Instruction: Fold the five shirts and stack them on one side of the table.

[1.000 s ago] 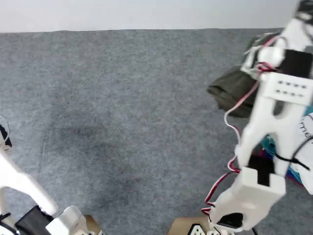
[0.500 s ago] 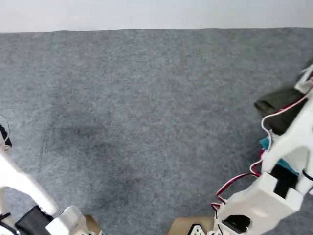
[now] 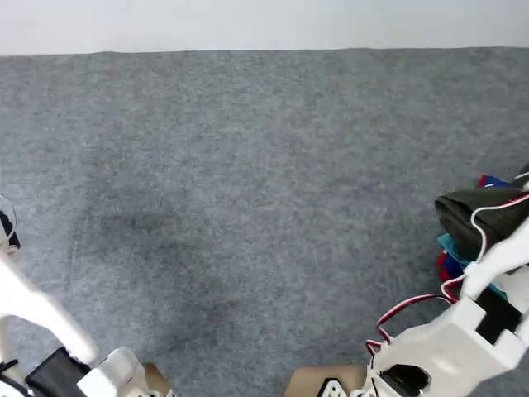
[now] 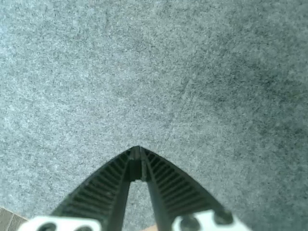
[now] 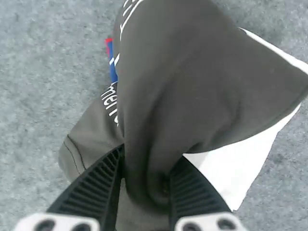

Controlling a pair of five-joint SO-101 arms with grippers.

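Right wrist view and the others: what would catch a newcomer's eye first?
The dark olive shirt, bunched in the shut right pincer, hangs over the pile of colourful shirts at the right edge of the grey carpeted table. The left pincer sits shut above bare carpet.

Right wrist view: white lettering (image 5: 109, 102) on grey cloth (image 5: 89, 137), just beside a red-and-blue patch (image 5: 110, 53). It runs along the edge of the dark shirt (image 5: 192, 82) that my right pincer (image 5: 149, 155) has clamped. A few letters show and the rest go under the dark fold, so no whole word reads. More white strokes (image 5: 129, 12) lie farther along that same edge, too cut off to make out.

High view: shirt pile (image 3: 471, 223) at the right edge of the frame; no print legible on it.
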